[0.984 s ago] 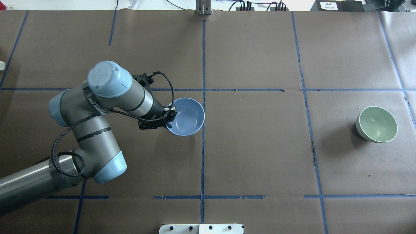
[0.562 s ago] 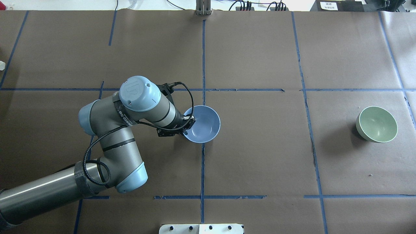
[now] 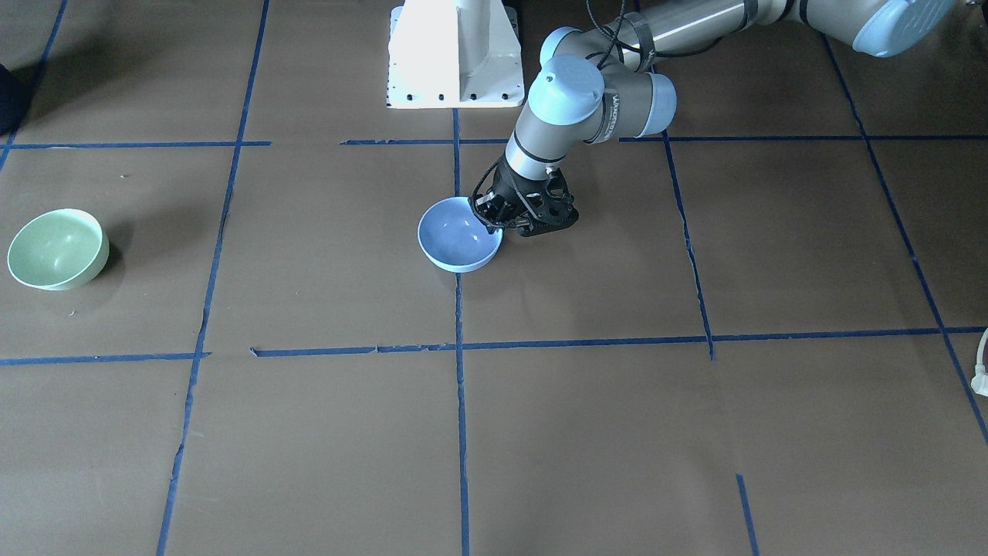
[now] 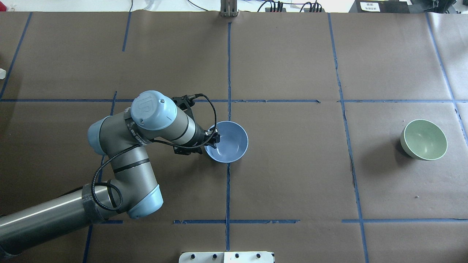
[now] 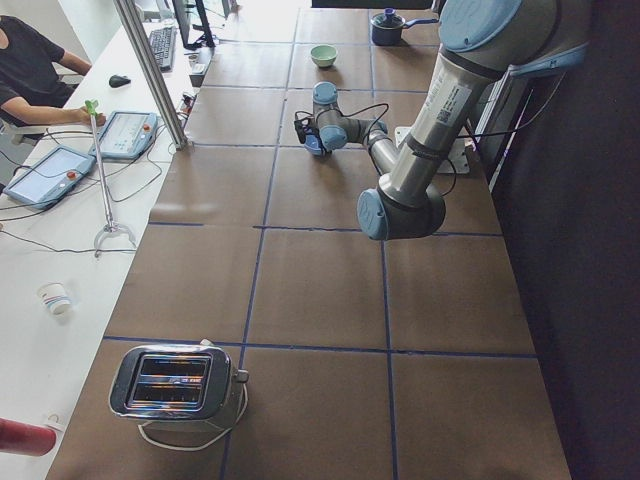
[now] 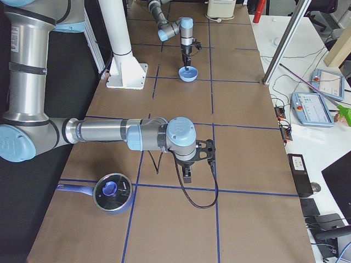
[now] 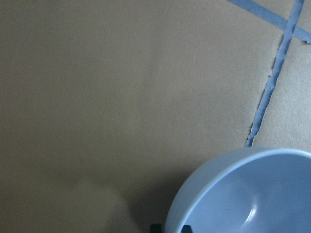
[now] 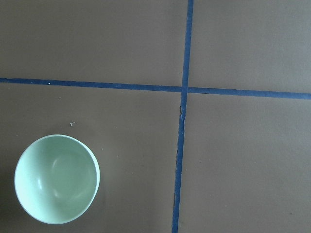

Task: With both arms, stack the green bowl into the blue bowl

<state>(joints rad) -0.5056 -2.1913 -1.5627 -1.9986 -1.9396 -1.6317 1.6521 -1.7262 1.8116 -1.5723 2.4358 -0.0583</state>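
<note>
Grey-silver with pale blue caps, your left arm reaches in from the left of the blue bowl. The left gripper is opening at that bowl's left rim, letting go of the wall. The bowl is upright, straddling the blue tape line. You cannot tell from these views whether it rests on the tabletop or hangs barely clear of it. Treat it as light, stiff and smooth. A rim pinch should carry it, but such a hold is off-centre, so it may tip or slip if you move sharply. Well apart to the right of the blue bowl stands the green bowl, upright, open side up, with nothing touching it. It looks like the same hard, slick ware and the same size. Take it by the rim, one finger inside the wall and one outside, on the side facing away from the blue bowl so the drop stays unobstructed. Being equal in size, it will probably nest only partway and sit high, so centre it and let go low. The right gripper is also far to the right of the blue bowl, pointing down above the tabletop. Only the side view shows it, so you cannot tell whether it is released or clenched.
</note>
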